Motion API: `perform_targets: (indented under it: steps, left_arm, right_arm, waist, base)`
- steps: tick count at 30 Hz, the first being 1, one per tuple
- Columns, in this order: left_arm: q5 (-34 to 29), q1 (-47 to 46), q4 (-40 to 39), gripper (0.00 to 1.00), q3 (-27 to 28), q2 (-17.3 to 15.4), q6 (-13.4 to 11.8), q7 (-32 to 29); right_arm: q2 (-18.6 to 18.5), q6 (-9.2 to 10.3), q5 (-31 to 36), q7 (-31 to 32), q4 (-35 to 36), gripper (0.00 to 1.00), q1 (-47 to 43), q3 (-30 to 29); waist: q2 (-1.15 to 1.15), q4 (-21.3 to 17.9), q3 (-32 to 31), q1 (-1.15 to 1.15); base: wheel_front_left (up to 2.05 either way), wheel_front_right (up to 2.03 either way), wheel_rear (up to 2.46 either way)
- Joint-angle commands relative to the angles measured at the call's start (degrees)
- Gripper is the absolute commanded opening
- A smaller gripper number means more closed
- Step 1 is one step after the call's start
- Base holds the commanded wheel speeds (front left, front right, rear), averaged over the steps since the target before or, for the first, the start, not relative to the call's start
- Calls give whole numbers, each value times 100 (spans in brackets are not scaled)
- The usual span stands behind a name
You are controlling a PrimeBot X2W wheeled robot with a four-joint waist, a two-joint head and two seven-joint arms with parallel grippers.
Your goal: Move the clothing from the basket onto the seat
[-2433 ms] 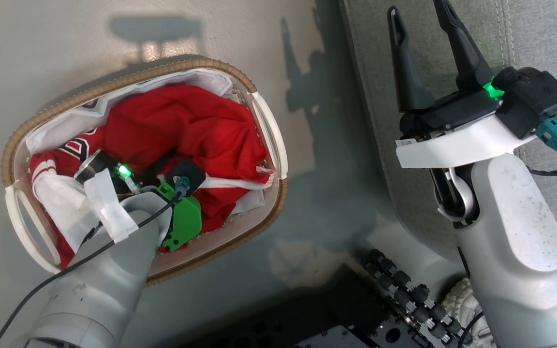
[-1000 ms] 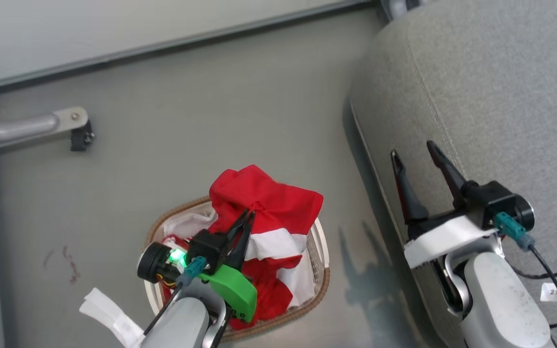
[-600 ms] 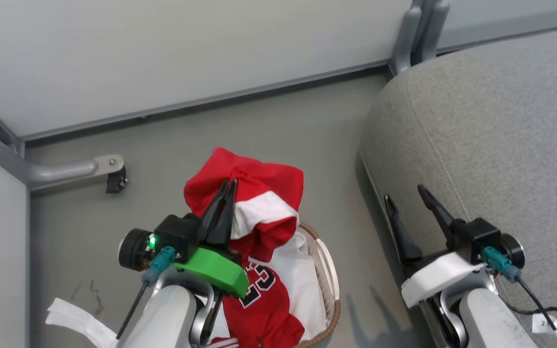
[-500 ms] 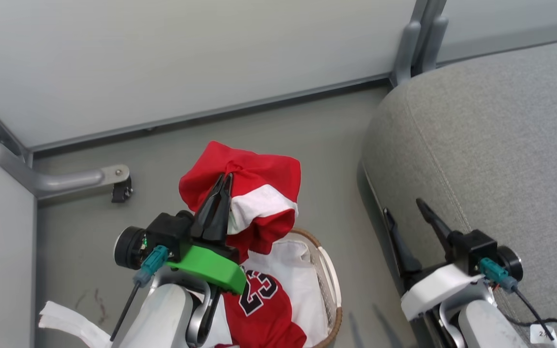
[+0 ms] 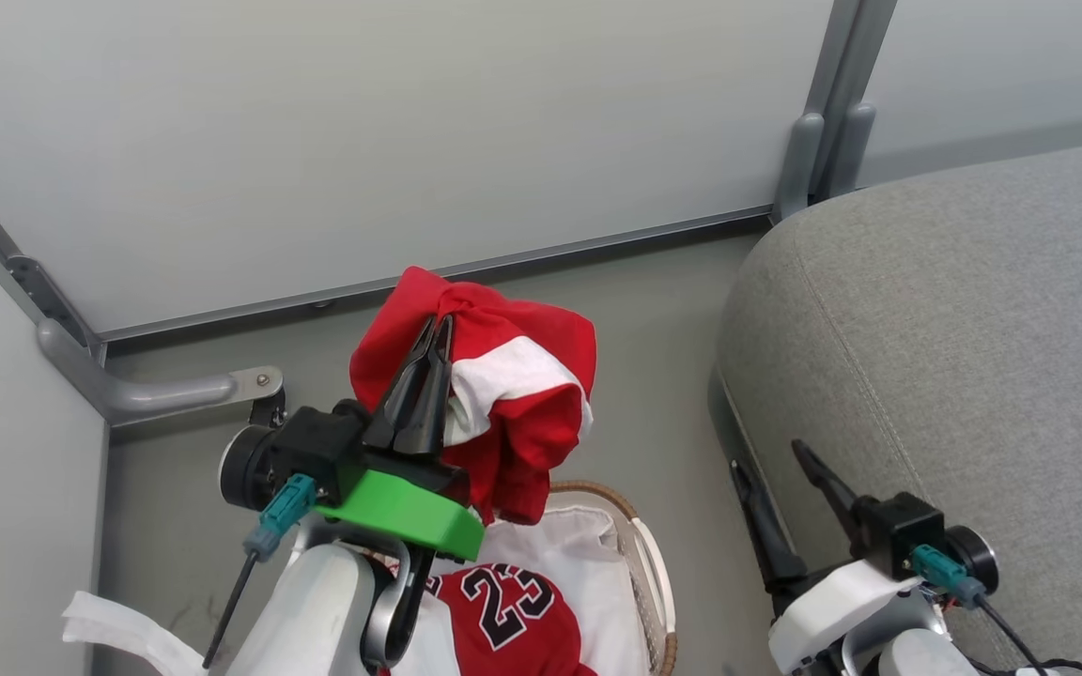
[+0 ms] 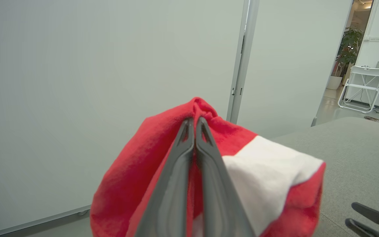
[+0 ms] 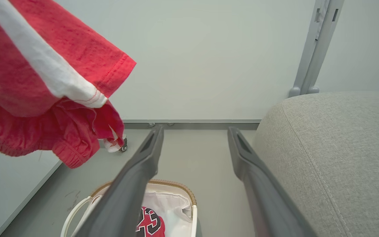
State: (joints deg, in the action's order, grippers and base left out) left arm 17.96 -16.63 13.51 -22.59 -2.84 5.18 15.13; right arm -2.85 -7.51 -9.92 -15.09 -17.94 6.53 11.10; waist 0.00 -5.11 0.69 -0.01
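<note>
The left gripper [image 5: 440,324], closed on a red garment [image 5: 522,376] with a white band, held it high above the basket [image 5: 661,582], where the number 23 jersey [image 5: 503,610] lay. The seat [image 5: 954,310] lay to the garment's right, so the carry would likely run rightward. The right gripper [image 5: 768,457], spread and empty, hovered by the seat's left edge.

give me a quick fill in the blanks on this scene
The left pincer is shut on red shorts with a ____ band, out of the basket.
The jersey in the basket bears the number ____.
The right pincer is ____, beside the grey seat.
Missing: white, 23, open.
</note>
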Motion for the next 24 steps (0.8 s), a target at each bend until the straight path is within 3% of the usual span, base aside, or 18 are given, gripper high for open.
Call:
perform_targets:
  steps: [1,11,20,21,22,23,24]
  left_arm:
    - [116,73,-45,0,-3,-12,-25,4]
    - [257,-125,-61,0,-364,-12,-76,4]
    - [458,-273,-38,0,-843,-12,-100,3]
    - [490,-300,-37,0,-907,-12,-101,3]
    - [510,-323,-34,0,-950,-13,-104,3]
    - [521,-350,-37,0,-1014,-12,-110,3]
    - [539,-361,-36,0,-1053,-11,-114,3]
  right_arm:
    - [-16,4,58,-10,-50,100,45,134]
    - [-128,5,431,-10,-291,100,830,1578]
    - [-46,5,637,-10,-777,100,1472,1992]
    - [-42,5,607,-10,-841,94,1517,2032]
    - [-38,5,571,-10,-901,45,1546,2071]
    - [-30,5,523,-10,-965,3,1583,2133]
    - [-24,5,464,-9,-1005,0,1608,2163]
  waist:
    - [0,19,8,1]
    - [0,290,96,1]
    - [0,640,199,1]
    - [0,688,214,1]
    - [0,724,222,1]
    - [0,773,232,1]
    - [0,808,232,1]
  base:
    - [0,0,0]
    - [0,0,0]
    - [0,0,0]
    - [0,0,0]
    - [0,0,0]
    - [0,0,0]
    - [0,0,0]
